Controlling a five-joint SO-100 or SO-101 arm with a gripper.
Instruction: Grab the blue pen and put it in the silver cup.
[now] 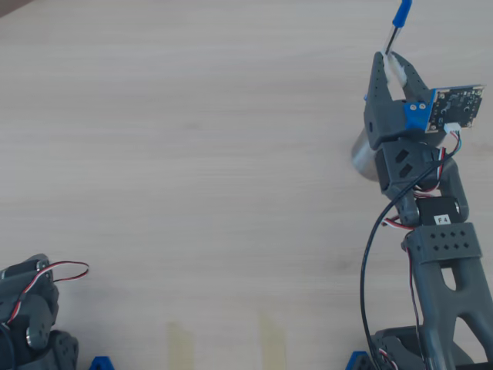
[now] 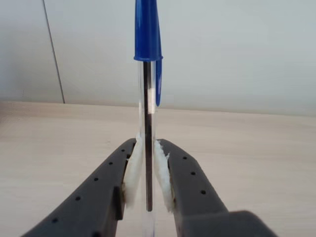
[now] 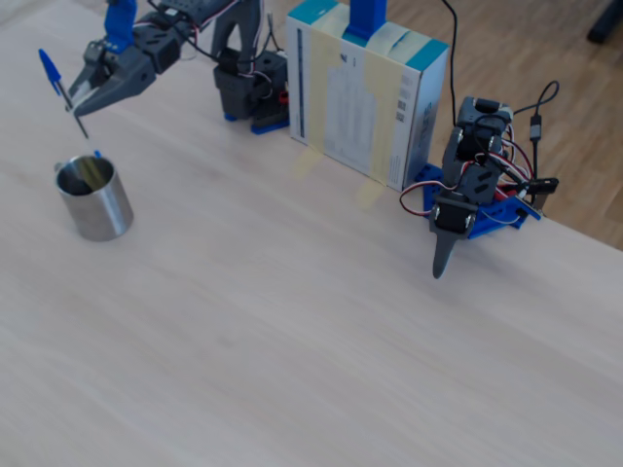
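The blue pen (image 3: 51, 74) hangs in the air, its blue cap (image 1: 400, 15) pointing away from the arm. My gripper (image 3: 77, 103) is shut on its clear barrel, and the wrist view shows the pen (image 2: 148, 123) clamped upright between the two white pads (image 2: 132, 170). The silver cup (image 3: 93, 199) stands upright on the table just below and in front of the gripper in the fixed view. From overhead, only a sliver of the cup (image 1: 360, 156) shows beside the arm, while the gripper (image 1: 389, 61) reaches past it.
A second arm (image 3: 469, 197) rests folded at the right of the fixed view and at the lower left overhead (image 1: 31, 312). A white and teal box (image 3: 365, 92) stands at the table's back edge. Two tape strips (image 1: 181, 344) lie near it.
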